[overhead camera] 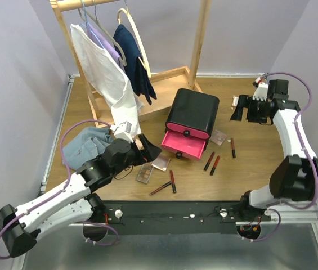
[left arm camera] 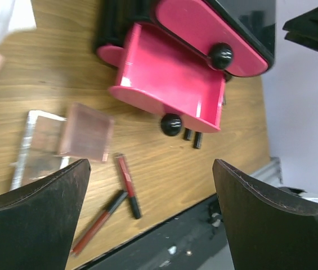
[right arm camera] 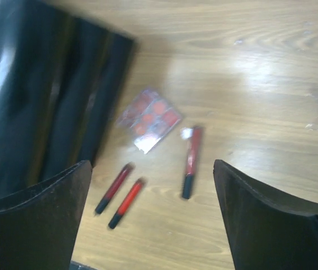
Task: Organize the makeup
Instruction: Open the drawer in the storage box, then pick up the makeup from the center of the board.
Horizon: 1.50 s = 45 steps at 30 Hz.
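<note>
The makeup lies loose on the wooden table. Near my left gripper [overhead camera: 147,148] are two pink-brown palettes [overhead camera: 161,163] [overhead camera: 144,172] and two crossed lip tubes [overhead camera: 173,181]. In the left wrist view the gripper [left arm camera: 151,169] is open and empty, above the tubes [left arm camera: 126,183], with a palette [left arm camera: 85,132] to its left. My right gripper [overhead camera: 242,109] hangs high at the back right, open and empty. Its wrist view [right arm camera: 152,166] looks down on a palette [right arm camera: 150,115], a single tube [right arm camera: 191,160] and a pair of tubes [right arm camera: 113,187].
A black box [overhead camera: 191,112] stands mid-table with its lowest pink drawer [overhead camera: 184,144] pulled out and empty [left arm camera: 170,79]. A wooden clothes rack [overhead camera: 201,39] with hanging shirts [overhead camera: 108,67] fills the back left. A light blue cloth [overhead camera: 88,146] lies beside the left arm.
</note>
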{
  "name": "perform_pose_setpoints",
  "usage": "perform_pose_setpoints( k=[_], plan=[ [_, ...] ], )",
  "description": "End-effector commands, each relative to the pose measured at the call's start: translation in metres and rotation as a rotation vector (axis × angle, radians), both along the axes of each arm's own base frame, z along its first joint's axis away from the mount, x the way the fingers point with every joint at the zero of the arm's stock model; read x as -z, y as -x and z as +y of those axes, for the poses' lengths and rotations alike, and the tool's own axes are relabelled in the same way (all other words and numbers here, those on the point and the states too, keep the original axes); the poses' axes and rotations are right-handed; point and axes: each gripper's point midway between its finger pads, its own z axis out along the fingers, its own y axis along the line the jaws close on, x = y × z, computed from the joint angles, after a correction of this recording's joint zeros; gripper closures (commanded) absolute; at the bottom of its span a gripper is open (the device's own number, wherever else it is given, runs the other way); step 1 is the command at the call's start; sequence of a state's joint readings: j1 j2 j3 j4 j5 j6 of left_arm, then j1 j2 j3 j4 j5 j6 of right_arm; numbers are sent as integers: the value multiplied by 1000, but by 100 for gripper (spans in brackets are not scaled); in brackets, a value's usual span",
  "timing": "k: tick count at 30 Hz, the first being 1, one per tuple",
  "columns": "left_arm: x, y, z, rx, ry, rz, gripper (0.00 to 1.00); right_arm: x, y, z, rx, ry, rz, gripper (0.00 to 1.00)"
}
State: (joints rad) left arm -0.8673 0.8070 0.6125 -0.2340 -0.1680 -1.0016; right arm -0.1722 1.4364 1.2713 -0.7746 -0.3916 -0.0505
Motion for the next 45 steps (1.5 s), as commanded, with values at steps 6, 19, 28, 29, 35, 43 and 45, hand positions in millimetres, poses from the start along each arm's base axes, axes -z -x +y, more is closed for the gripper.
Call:
perform_pose_setpoints(
  k=[6, 19, 28, 29, 35, 43, 45],
  plan=[
    [9, 8, 73, -176, -163, -27, 1, 27, -115, -61, 243, 126, 14, 0],
    [16, 14, 105, -289, -187, -1, 1, 117, -216, -97, 287, 253, 86, 0],
    [9, 5, 110, -336, -201, -19, 1, 161, -221, -87, 263, 306, 145, 0],
    [11, 4, 109, -336, -206, -13, 1, 165, -219, -88, 268, 318, 155, 0],
    [15, -1, 101, -322, -209, 5, 1, 183, -203, -91, 231, 360, 210, 30],
    [19, -3, 98, -334, -170, 21, 1, 127, -194, -71, 167, 283, 85, 62],
    [18, -3, 97, -340, -153, 21, 1, 122, -183, -64, 146, 259, 72, 62]
  ],
)
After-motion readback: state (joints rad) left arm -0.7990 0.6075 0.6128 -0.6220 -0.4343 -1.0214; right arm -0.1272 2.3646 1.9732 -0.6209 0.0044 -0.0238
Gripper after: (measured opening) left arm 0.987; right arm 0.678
